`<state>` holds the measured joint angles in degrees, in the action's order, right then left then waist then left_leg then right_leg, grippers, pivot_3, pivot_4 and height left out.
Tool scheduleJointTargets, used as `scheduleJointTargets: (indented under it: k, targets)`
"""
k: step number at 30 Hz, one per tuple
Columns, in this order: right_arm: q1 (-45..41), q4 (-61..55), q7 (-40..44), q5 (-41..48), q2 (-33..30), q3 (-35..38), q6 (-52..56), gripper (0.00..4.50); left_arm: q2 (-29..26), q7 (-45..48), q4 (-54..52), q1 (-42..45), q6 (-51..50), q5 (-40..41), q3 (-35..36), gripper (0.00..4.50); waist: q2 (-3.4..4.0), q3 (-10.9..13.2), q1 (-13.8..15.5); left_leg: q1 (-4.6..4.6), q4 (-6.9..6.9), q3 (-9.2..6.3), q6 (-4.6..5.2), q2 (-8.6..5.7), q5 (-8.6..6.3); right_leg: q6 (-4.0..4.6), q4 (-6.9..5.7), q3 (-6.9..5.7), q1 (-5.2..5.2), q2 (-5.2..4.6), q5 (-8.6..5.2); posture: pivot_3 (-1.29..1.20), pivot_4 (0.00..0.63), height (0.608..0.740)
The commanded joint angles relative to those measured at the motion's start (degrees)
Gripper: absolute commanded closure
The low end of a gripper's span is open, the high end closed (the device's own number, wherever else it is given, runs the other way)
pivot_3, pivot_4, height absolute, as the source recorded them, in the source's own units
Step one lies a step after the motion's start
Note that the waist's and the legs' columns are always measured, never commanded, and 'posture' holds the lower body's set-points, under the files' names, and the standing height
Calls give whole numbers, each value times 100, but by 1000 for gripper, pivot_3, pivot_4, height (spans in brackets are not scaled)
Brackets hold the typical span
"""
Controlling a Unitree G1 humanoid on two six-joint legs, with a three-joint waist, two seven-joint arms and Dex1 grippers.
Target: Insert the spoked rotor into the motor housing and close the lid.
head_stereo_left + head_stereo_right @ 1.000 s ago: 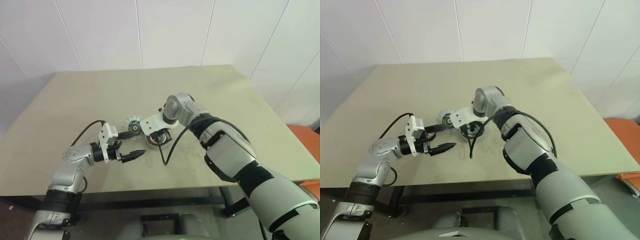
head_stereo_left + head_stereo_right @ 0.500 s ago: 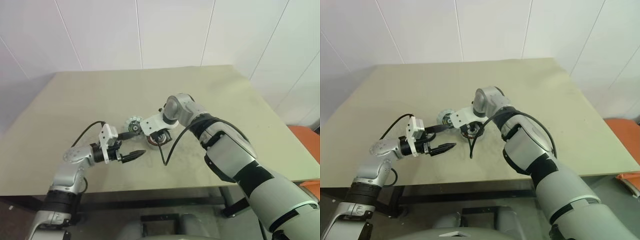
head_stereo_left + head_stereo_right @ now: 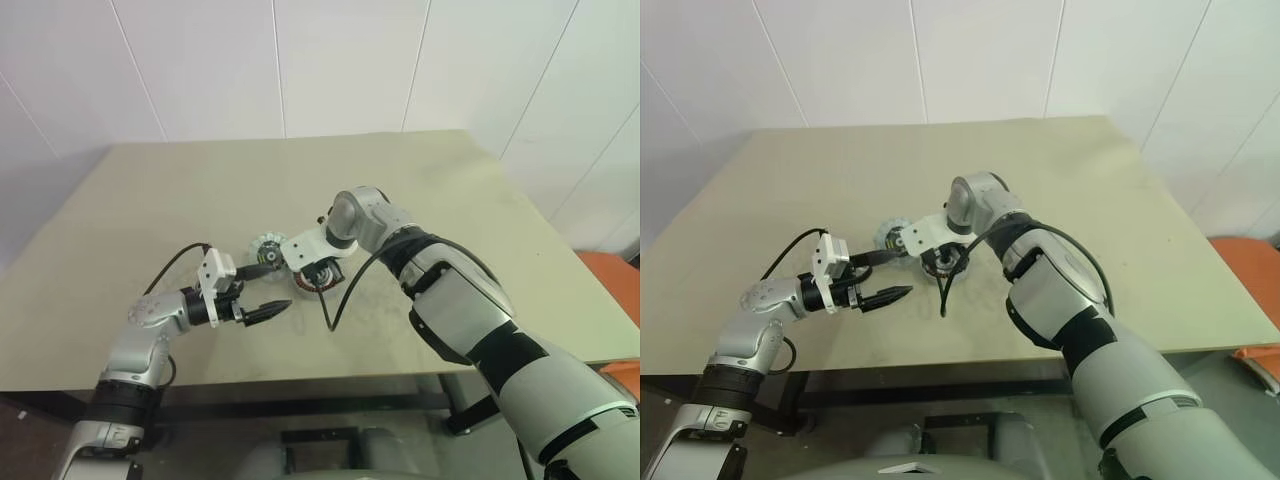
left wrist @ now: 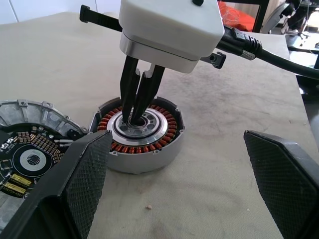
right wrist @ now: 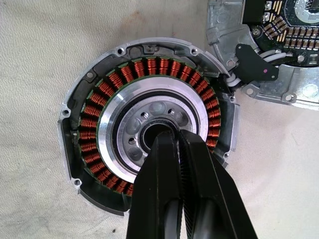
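The spoked rotor (image 5: 149,127) sits inside the motor housing (image 5: 75,149) on the desk (image 4: 209,164). The right hand (image 5: 172,144) points steeply down, clenched, tips in the rotor's centre hole. The left hand (image 4: 174,184), released wide, is level nearby.

1. Motor housing (image 4: 142,149) centre blocked from above by right gripper (image 4: 135,115), fingers pressed together in the hub.
2. Lid (image 4: 27,149) touching housing's side.
3. Bare table (image 3: 450,190) beyond.
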<state>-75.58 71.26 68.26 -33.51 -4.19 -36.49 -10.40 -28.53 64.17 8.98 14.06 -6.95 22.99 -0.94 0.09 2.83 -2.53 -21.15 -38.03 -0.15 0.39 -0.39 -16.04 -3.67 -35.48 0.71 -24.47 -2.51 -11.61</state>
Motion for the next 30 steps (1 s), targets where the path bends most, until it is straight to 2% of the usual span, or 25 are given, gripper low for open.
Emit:
scheduleJointTargets:
  k: [1, 5, 6, 8, 11, 24, 27, 30]
  targets:
    - [-39, 102, 86, -20, -37, 17, -13, 4462, -7, 15, -30, 107, 110, -20, 49, 0, 0, 0, -1, 0, 0, 0, 0, 0, 0, 0, 0, 0, 0, 0, 0, 0, 0, 740]
    - [-52, 105, 92, -9, -34, 33, 12, 4462, -10, 14, -26, 94, 120, -27, 47, 0, 0, 0, 0, 0, 0, 0, 0, 0, 0, 0, -1, 0, 0, 0, 0, 0, 0, 740]
    - [-53, 106, 100, -1, -34, 41, 22, 3976, -11, 15, -24, 92, 122, -30, 46, 0, 0, 0, -2, 0, 0, 0, 0, 0, 0, 0, -1, 0, 0, 0, 0, 0, 0, 740]
    - [-52, 109, 110, 6, -33, 49, 33, 3506, -12, 13, -19, 90, 129, -33, 47, 0, 0, 0, -7, 1, 0, 0, 0, 0, 0, 0, -1, 0, 0, 0, 0, 0, 0, 740]
    - [-73, 120, -32, -6, -15, 82, 34, 2538, -11, 14, -14, 87, 139, -33, 49, 0, 0, 0, 8, 2, -1, -2, 0, 0, 0, 0, -5, 0, 0, 0, 0, 0, 0, 740]
    - [-177, 137, -93, -14, -42, 113, -73, 2538, 16, 28, 38, 98, 159, -72, 20, 0, -1, 0, -4, 3, -2, 0, -2, -1, 1, 0, -8, 1, 0, 1, 0, 0, 0, 740]
    - [-156, 145, -33, -15, -55, 106, -80, 3143, 25, 33, 50, 94, 173, -81, 20, 0, -1, 0, -5, 3, -2, 0, -2, -1, 1, 0, -8, 1, 0, 1, 0, 0, 0, 740]
    - [-140, 142, 23, -20, -64, 100, -100, 4108, 36, 36, 67, 96, 179, -98, 12, 0, -1, 0, -8, 3, -2, 0, -2, -1, 1, 0, -8, 1, 0, 1, 0, 0, 0, 740]
